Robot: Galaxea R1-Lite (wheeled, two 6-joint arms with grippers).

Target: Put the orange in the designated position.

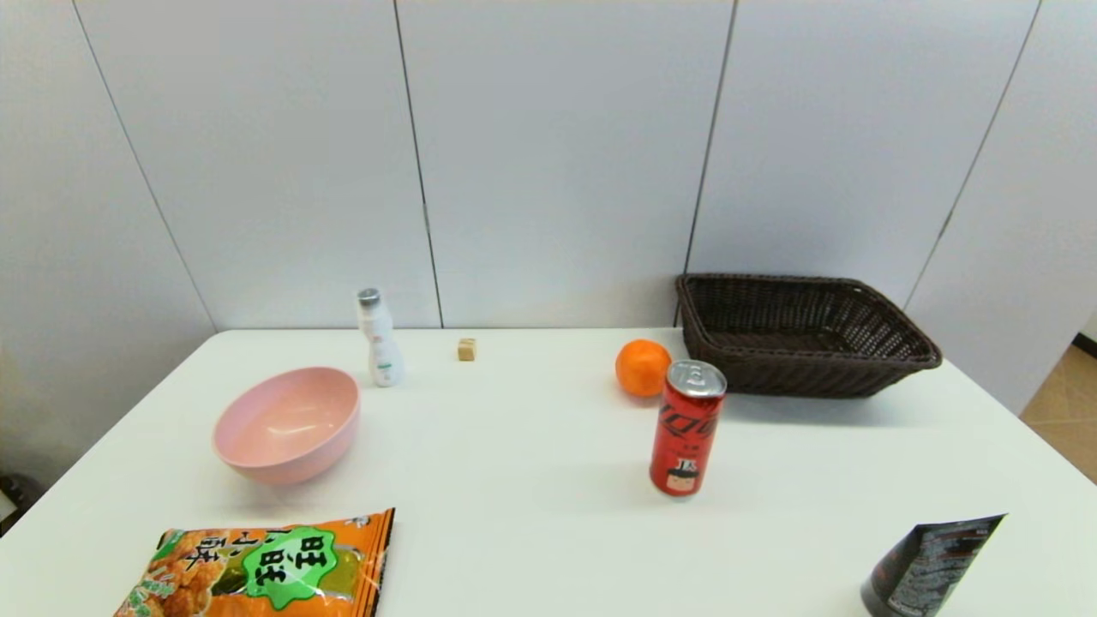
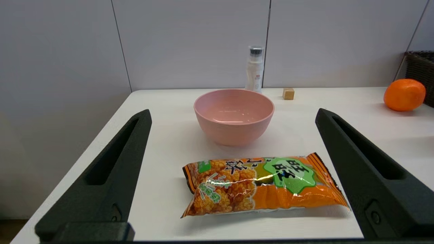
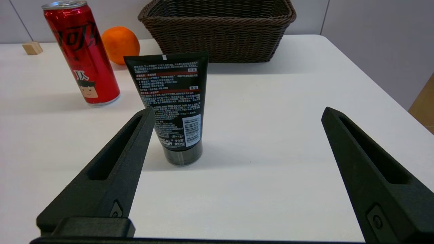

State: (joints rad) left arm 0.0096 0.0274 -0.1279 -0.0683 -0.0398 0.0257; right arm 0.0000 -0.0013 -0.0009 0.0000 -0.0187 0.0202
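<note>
A white table (image 1: 531, 514) carries a pink bowl (image 1: 287, 423), a small white bottle (image 1: 379, 339), a wooden cube (image 1: 466, 349), the orange (image 1: 642, 368) just beside a dark wicker basket (image 1: 801, 334), an upright red can (image 1: 686, 428), a snack bag (image 1: 261, 566) and a black tube (image 1: 930, 566) standing on its cap.

Bright, even overhead light, soft shadows under the red can (image 1: 686, 428), glare on the snack bag (image 2: 264, 184)

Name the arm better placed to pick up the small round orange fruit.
Probably the right. The small round orange fruit lies on the table's right half, beside the dark woven basket. The open right gripper faces that side; the open left gripper faces the pink bowl.
</note>
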